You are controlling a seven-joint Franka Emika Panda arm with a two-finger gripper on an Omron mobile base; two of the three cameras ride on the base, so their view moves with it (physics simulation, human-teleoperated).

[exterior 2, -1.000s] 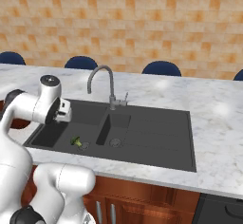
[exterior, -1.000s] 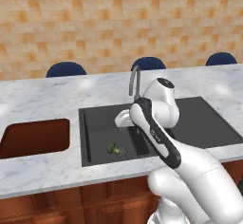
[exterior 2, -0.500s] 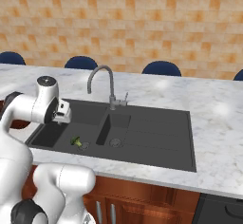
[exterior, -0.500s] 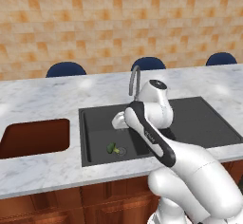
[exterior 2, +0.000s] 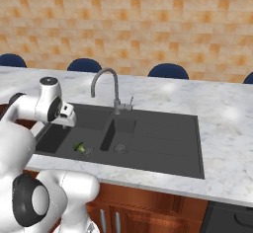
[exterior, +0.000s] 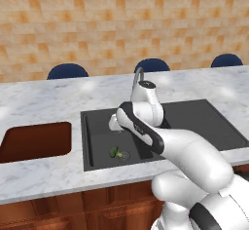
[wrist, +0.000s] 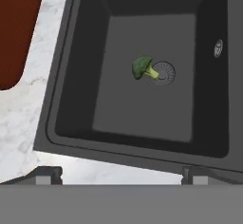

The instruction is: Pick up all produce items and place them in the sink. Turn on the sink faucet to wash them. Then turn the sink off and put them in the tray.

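Here a dark charcoal sink (exterior: 194, 122) is set into a marble tabletop (exterior: 44, 175), near the centre of the left base view. A small green broccoli piece (exterior: 115, 152) lies on the floor of the wide basin, at that basin's lower middle, touching the round drain (wrist: 163, 72). In the hand view the broccoli sits just above centre, with bare basin floor on every side of it and the basin walls well apart from it.

The tool (wrist: 121, 176) hangs above the front rim of this basin, its two dark tips spread wide at the bottom left and bottom right of the hand view, with nothing between them. In the right base view the tool (exterior 2: 67, 115) shows at the left, over the basin's near left part.

A reddish-brown tray (exterior: 34, 140) is sunk in the tabletop at the left edge of the left base view, apart from the sink with a strip of marble between them. The grey gooseneck faucet (exterior 2: 109, 86) rises behind the divider between the two basins.

Compared with a second ago, the arm's hand has moved a little farther left in the left base view; the broccoli lies where it did.
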